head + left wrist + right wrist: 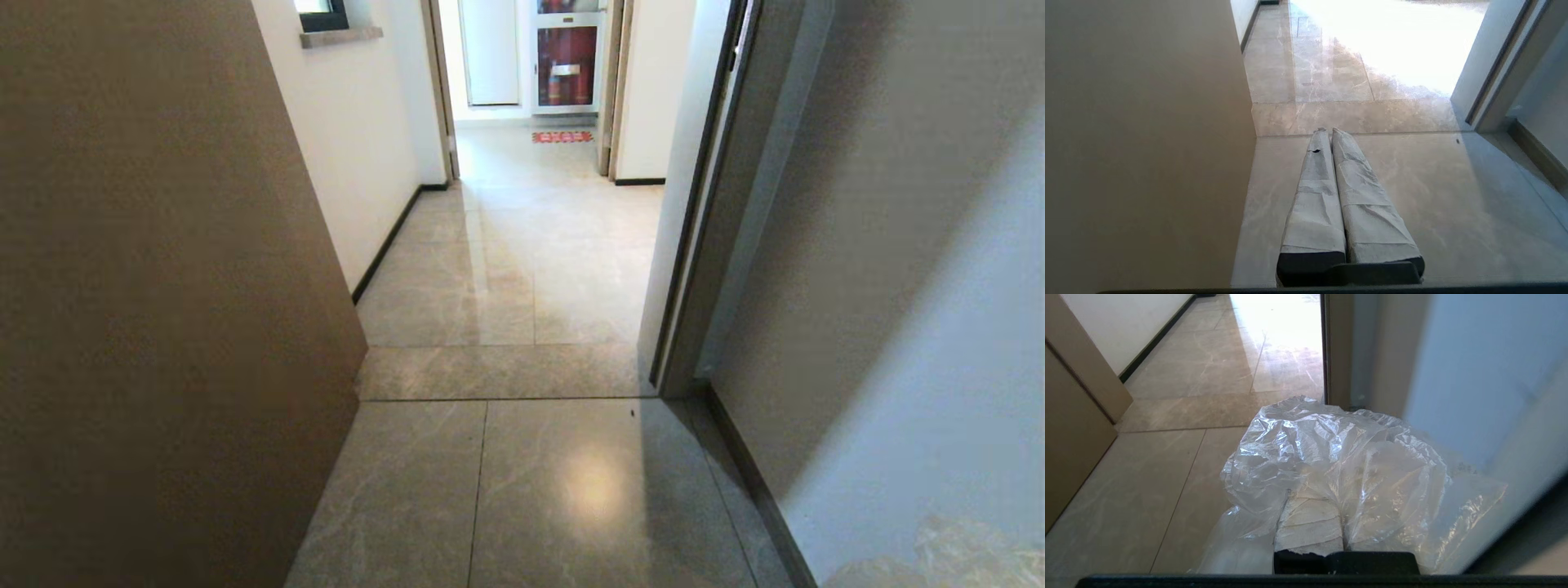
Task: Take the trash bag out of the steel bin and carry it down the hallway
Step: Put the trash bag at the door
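At the near right of the hallway (522,269), the right gripper (1310,522) clenches the trash bag (1331,457): light, crinkly, slippery; best gripped at its gathered neck. Left gripper (1329,132) clenched, empty.

A red fire extinguisher cabinet (566,64) stands at the far end, a red floor mat (562,136) lying just before it.

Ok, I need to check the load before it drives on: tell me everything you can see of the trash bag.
The trash bag is thin, clear, crinkly plastic, bunched into a loose shiny heap. The right gripper is shut on it, its paper-wrapped fingers buried in the folds. It is held above the grey tiled floor, close beside a pale wall. In the head view only a corner shows. Its contents cannot be made out.
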Motion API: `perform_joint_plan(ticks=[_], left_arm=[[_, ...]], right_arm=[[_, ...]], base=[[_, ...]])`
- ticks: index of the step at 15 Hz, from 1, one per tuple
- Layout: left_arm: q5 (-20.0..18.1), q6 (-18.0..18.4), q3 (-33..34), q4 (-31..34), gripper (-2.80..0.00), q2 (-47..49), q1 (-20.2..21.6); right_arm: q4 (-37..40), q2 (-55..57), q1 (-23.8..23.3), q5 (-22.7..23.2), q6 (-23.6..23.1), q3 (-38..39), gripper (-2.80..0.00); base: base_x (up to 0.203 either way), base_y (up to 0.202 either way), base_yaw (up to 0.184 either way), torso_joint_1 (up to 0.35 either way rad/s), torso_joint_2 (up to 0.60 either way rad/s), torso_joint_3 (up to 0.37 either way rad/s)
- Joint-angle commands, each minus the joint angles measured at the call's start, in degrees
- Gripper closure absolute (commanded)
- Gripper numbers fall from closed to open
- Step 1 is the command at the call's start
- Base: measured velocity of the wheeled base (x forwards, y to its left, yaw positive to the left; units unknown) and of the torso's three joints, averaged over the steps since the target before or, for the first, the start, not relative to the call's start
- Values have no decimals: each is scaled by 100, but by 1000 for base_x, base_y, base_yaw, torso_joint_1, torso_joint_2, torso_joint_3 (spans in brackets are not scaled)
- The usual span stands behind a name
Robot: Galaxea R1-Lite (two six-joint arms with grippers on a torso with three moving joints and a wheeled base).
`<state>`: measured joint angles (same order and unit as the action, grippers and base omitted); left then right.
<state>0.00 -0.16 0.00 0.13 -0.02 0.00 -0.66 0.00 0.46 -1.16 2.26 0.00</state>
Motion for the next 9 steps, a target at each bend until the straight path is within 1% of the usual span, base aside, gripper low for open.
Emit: perform_joint_plan(ticks=[1,9], left_arm=[[0,-2,2,4,0,2,0],[0,-7,0,4,0,2,0]], right_arm=[[-4,9,-2,-5,3,9,0],[-4,9,-2,1,3,9,0]], base=[[193,0,1,-2,-2,-2],[194,0,0,1,5,4]])
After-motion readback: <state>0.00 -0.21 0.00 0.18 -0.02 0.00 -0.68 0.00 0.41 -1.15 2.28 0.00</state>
